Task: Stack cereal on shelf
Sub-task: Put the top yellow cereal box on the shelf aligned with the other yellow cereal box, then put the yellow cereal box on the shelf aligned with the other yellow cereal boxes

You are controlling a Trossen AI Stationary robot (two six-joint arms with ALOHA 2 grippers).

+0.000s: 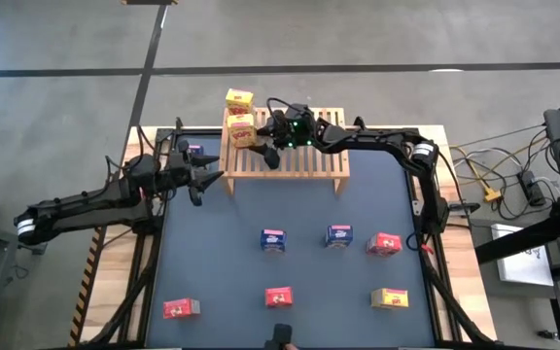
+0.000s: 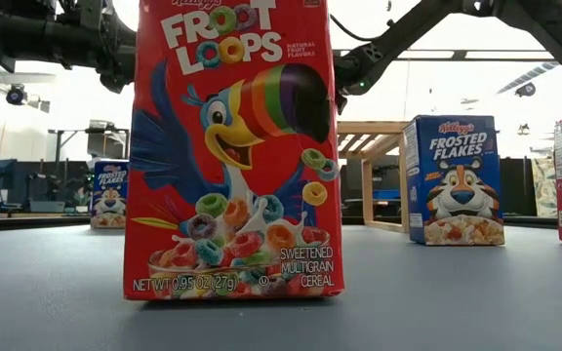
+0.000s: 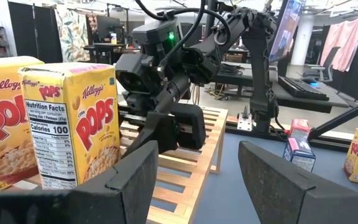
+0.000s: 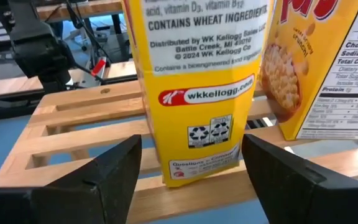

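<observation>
A: High view first; where do the jaws stand?

B: The right gripper is over the shelf, jaws apart, with a Corn Pops box just ahead of them on the slats; a second yellow box stands just beyond it, at the shelf's far edge. The left gripper waits beside the shelf's end, jaws also apart, holding nothing.

A: And the rest of the cereal?

B: Well in front of both grippers on the dark mat; two blue boxes, a red one, then a nearer row with a yellow one.

A: Low view?

B: A Froot Loops box fills it; a Frosted Flakes box stands beside it, the shelf behind.

A: Left wrist?

B: Its open fingers frame the right gripper on the slats; the two Corn Pops boxes stand upright just to one side.

A: Right wrist?

B: The yellow box's narrow side stands squarely between the spread fingers, not touching either.

A: How would it handle?

B: Light, thin cardboard, I'd judge; easily tipped or dented; best pinched low across the narrow faces. The neighbouring box crowds one finger.
</observation>
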